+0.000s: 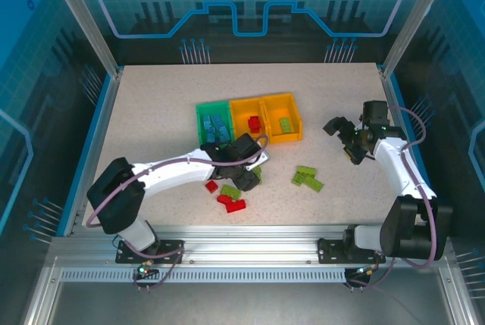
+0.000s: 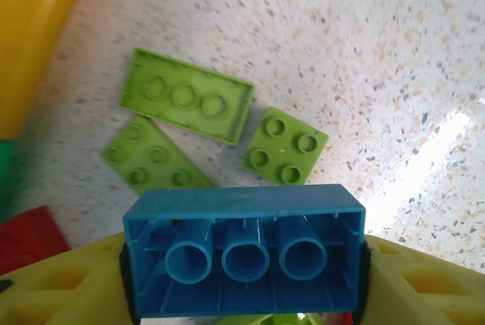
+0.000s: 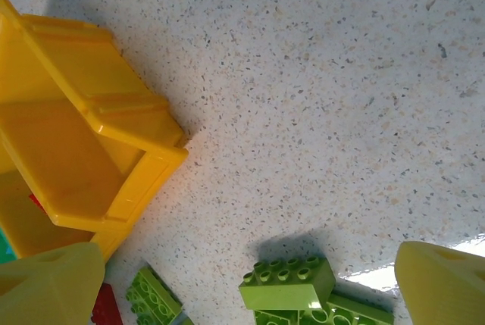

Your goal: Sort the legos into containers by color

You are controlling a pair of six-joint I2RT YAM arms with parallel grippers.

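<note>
Legos (image 1: 307, 179) lie loose on the speckled table (image 1: 151, 113). One of them, a blue brick (image 2: 242, 253), is clamped by its short ends in the left gripper (image 1: 252, 164), with its hollow underside facing the wrist camera. Beyond it on the table lie three lime bricks (image 2: 187, 105), and a red brick (image 2: 26, 238) sits at nine o'clock of it in that view.

From above, the green bin (image 1: 214, 123), which holds other blue pieces, is at roughly eleven o'clock from that gripper. The middle orange-yellow bin (image 1: 248, 122), with red inside, is at twelve o'clock and nearer. The right gripper (image 1: 345, 141) hangs at three o'clock of the bin row, its fingers (image 3: 49, 287) spread wide and holding nothing, with a thick lime brick (image 3: 288, 283) below.

The likeliest slip is a wrong drop. The red bin is nearest, so a short or straight carry would probably put blue among red. The hold is on smooth end walls only, so a quick swing might let the brick twist or slide out. A low approach could catch the bin rim and shove the joined row. A release over the shared wall could leave the brick perched there or tip it into the neighbouring bin.
</note>
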